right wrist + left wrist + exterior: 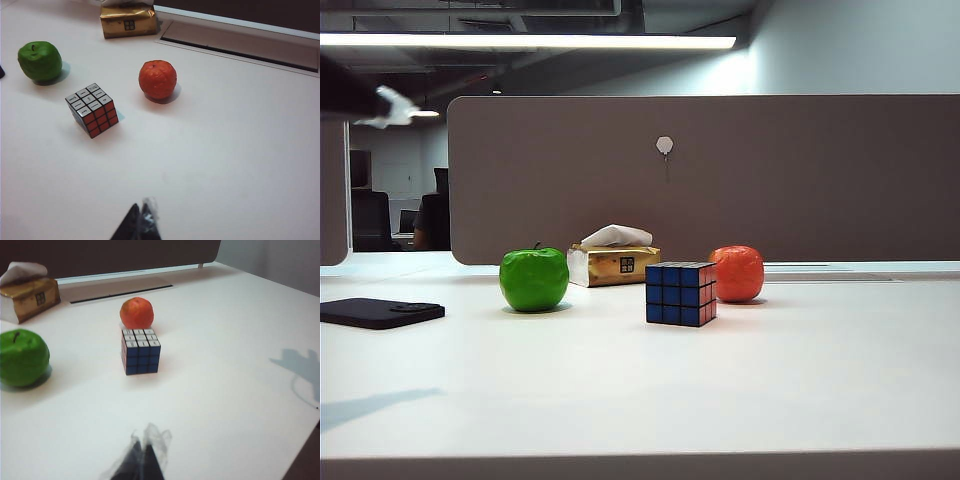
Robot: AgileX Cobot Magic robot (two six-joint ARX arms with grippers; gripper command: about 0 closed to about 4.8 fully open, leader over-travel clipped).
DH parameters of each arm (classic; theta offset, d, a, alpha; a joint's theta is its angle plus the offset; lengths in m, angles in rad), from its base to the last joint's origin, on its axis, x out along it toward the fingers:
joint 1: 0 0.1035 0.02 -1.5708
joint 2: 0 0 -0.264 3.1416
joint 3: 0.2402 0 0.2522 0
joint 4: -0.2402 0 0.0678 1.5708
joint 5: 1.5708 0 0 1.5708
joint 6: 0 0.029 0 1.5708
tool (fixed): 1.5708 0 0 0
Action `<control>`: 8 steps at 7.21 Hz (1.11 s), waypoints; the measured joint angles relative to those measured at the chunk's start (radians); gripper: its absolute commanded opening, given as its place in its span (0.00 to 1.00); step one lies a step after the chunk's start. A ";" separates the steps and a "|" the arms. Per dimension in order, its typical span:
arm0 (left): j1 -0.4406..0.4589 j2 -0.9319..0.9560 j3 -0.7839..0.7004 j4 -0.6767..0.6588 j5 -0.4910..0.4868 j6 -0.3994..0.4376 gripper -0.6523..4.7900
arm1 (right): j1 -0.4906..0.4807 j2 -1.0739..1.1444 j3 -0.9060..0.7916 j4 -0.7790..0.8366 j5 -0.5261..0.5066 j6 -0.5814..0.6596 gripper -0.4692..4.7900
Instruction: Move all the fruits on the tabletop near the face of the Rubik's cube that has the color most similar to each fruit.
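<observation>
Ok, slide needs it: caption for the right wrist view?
Closed right gripper hovers above table; orange, Rubik's cube, green apple ahead.

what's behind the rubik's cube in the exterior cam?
Behind the Rubik's cube, to its right, sits the orange, partly covered by the cube's edge. The tissue box stands further back left. Both claws, left and right, hover shut over the table.

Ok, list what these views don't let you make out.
- Cube: no green face shows in any view; its far and bottom sides are hidden by the cube itself.
- Left claw: cut off by the left wrist view's edge, blurred; open or shut unclear.
- Right claw: likewise in the right wrist view.
- Tissue box label: too small to read.
</observation>
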 measured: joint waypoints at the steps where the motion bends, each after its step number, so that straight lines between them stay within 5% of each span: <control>1: 0.000 0.066 0.033 0.014 0.000 0.007 0.11 | 0.000 0.020 0.000 0.016 0.002 0.000 0.09; 2: -0.005 0.610 0.278 0.296 -0.084 0.010 0.11 | 0.000 0.198 0.002 0.267 0.067 -0.005 0.09; 3: -0.005 0.668 0.299 0.347 -0.086 0.010 0.11 | 0.000 0.317 0.002 0.393 0.063 -0.005 0.09; 4: -0.005 0.669 0.299 0.365 -0.097 0.010 0.11 | 0.028 0.675 0.161 0.565 -0.023 0.002 0.09; 8: -0.005 0.670 0.299 0.362 -0.098 0.006 0.11 | 0.154 1.226 0.660 0.570 -0.048 0.084 0.09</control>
